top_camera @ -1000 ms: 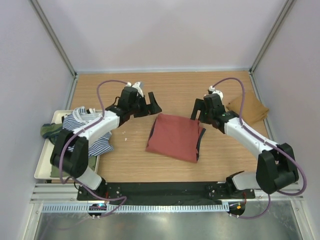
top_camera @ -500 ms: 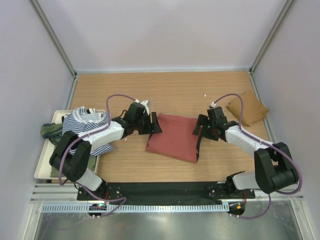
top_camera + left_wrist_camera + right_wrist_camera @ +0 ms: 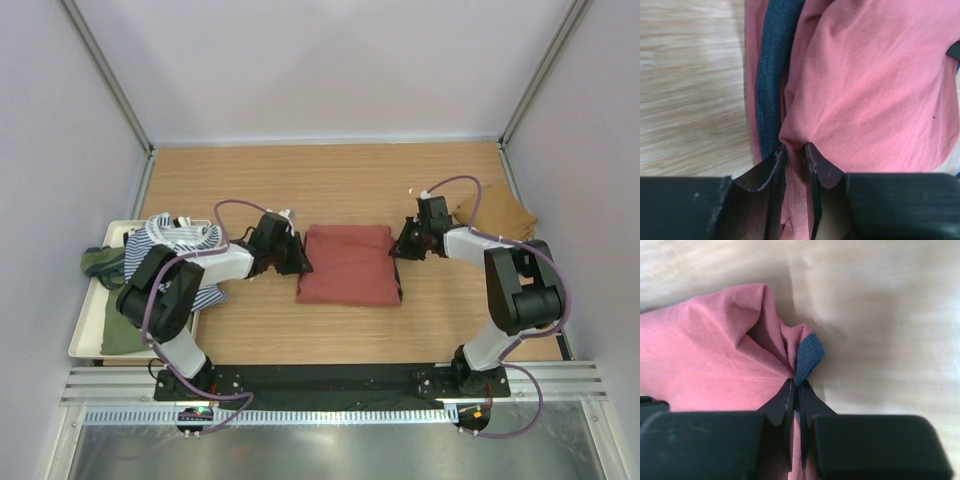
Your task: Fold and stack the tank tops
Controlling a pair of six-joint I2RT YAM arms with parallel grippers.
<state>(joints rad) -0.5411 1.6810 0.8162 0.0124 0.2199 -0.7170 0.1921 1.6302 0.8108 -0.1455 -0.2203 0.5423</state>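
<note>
Left gripper (image 3: 792, 150): jaws nipped tight on a pinch of the rust-red tank top (image 3: 348, 264) at its left edge, with the navy trim running just beside the pinch. Right gripper (image 3: 795, 385): jaws nearly together, clamped on the same top's right edge, where a nub of navy trim bunches up.

The top lies between the two arms at mid-table. It is a compact rectangle, several layers thick; I judge it folded, or one fold short.

Tan-brown top (image 3: 497, 218) lies folded near the far right corner, well apart from the red one. Striped top (image 3: 170, 245) and olive green top (image 3: 100, 262) are heaped loose on the white tray (image 3: 85, 335) at left, unfolded. So two of four are handled and none stacked.

Table (image 3: 350, 175): pale wood, matte, flat. Plain pale walls on three sides, metal posts at the back corners.
</note>
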